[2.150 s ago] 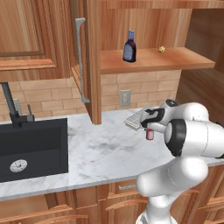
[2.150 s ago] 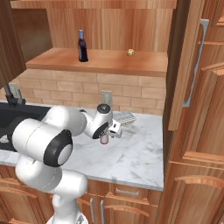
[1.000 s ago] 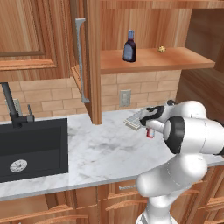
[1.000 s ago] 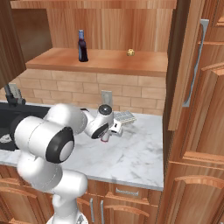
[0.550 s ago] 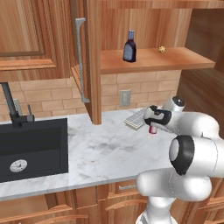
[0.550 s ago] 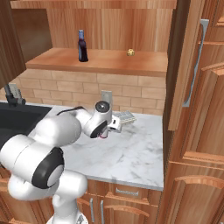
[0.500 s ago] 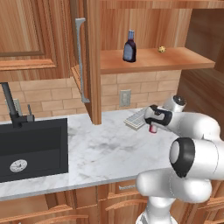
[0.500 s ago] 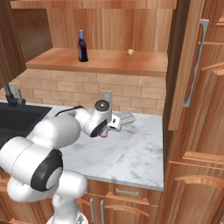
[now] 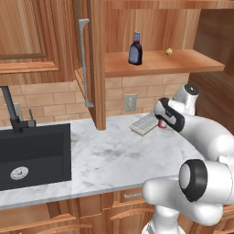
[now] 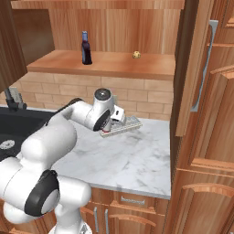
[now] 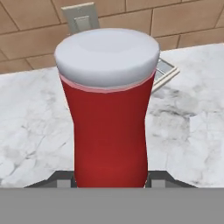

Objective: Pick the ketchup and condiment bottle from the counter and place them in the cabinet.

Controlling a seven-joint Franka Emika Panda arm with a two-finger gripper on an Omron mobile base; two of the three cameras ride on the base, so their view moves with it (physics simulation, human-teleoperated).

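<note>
One ketchup (image 11: pixel 105 109) bottle is filling the hand view, red with a white cap, sitting between the two finger tips at the bottom edge; the gripper (image 11: pixel 110 180) is clamping it. In the left base view a sliver of red is showing by the hand, just above the counter (image 9: pixel 114 157) near the far wall. One condiment bottle (image 9: pixel 135 48) is standing upright on the shelf of the open cabinet (image 9: pixel 151 61), with one small yellowish ball (image 9: pixel 169 51) resting well to its right. One flat grey tray (image 9: pixel 144 123) is lying on the marbled stone beside the hand. One black sink (image 9: pixel 32 153) is sitting at the left. The arm is hiding most of the ketchup in both base views.
</note>
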